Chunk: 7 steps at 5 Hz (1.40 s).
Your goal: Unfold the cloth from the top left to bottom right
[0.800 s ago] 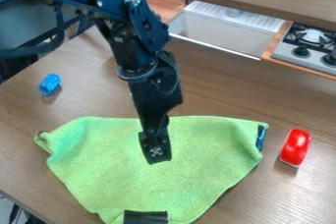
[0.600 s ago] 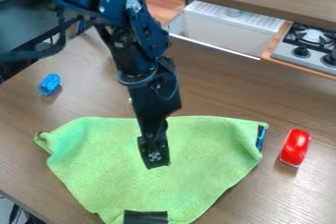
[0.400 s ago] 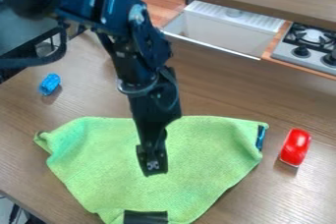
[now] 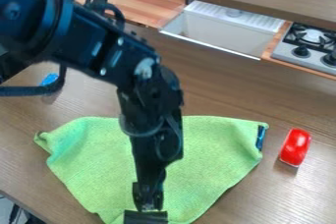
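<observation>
Gripper (image 4: 148, 207) at the bottom of the frame, over the dark patch (image 4: 146, 217) on the cloth's near edge — it has dropped there from the middle of the cloth (image 4: 210, 164). Whether it is wide or narrow, or touches the patch, I cannot tell. The cloth fills the lower middle, narrowing toward the bottom, its outline unchanged, so the shift looks like positioning; no unfolding shows from it. The near edge seems the target, not the top left corner, and a pinch that slips there would leave the fold as it is. The red object (image 4: 295, 147) sits where it was, right of the cloth. Farther up, the arm (image 4: 82, 36) has swung across the upper left, now partly covering the blue object (image 4: 50, 79).
</observation>
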Each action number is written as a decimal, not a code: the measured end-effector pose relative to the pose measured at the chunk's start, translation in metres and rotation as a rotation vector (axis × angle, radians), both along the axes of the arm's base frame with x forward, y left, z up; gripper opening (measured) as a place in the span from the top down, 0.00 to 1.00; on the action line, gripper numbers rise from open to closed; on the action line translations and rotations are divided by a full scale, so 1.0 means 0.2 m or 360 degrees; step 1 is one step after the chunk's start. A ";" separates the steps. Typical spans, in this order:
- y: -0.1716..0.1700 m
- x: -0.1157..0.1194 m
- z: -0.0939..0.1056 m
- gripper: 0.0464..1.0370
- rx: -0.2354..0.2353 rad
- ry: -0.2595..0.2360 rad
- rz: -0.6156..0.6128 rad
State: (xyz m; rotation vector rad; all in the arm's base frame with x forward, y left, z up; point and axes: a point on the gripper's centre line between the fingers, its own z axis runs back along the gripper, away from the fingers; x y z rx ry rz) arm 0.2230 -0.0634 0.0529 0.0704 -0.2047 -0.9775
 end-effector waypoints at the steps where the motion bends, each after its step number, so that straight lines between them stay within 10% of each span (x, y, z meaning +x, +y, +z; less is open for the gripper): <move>1: -0.03 -0.04 -0.05 0.04 0.0092 -0.0087 -0.0034; 4: -0.10 -0.11 -0.20 0.07 0.0224 -0.0116 -0.0158; 7: -0.13 -0.11 -0.23 0.87 0.0238 -0.0133 -0.0191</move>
